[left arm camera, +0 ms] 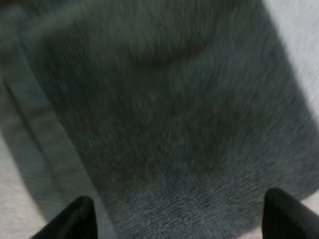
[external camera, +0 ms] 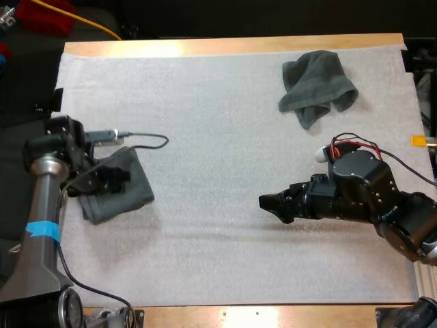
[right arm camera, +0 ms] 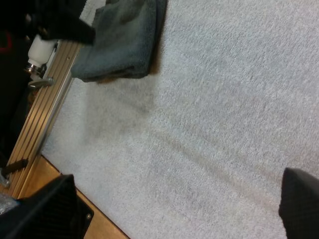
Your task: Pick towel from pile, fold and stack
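Folded towel [external camera: 133, 195] lies at the left edge of the mat [external camera: 218, 137], left gripper [external camera: 115, 175] spread open just above it; placing looks done. Next, the right gripper [external camera: 273, 203], fingers apart, should reach the crumpled towel [external camera: 317, 85] near the far right corner

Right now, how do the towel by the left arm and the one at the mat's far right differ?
The folded towel lies flat with straight edges; the crumpled towel is bunched. The folded towel sits under the open left gripper; the crumpled towel has no gripper at it. Both are dark grey-green, on the white mat.
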Robot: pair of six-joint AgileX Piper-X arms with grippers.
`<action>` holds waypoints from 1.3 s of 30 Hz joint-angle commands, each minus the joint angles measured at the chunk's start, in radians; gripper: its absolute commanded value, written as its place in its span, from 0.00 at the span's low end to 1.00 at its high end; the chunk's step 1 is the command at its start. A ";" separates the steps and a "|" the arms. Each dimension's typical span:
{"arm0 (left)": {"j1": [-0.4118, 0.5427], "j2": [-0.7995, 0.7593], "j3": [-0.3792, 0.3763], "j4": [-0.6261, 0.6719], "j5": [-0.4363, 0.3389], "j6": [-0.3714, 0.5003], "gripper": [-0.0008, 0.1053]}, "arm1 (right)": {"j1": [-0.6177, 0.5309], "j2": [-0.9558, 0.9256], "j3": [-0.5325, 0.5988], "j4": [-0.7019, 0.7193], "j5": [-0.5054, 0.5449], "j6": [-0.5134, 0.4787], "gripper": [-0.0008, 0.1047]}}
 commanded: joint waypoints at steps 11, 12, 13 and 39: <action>0.001 0.016 0.158 -0.170 -0.015 -0.008 0.62 | 0.002 -0.005 -0.004 -0.005 -0.011 -0.005 0.76; 0.001 0.020 0.158 -0.170 -0.015 -0.008 0.62 | 0.002 -0.005 -0.004 -0.005 -0.011 -0.005 0.76; 0.001 0.020 0.158 -0.170 -0.015 -0.008 0.62 | 0.002 -0.005 -0.004 -0.005 -0.011 -0.005 0.76; -0.006 -0.387 -0.041 -0.112 0.244 -0.023 0.62 | -0.002 -0.005 -0.004 -0.075 0.046 -0.065 0.76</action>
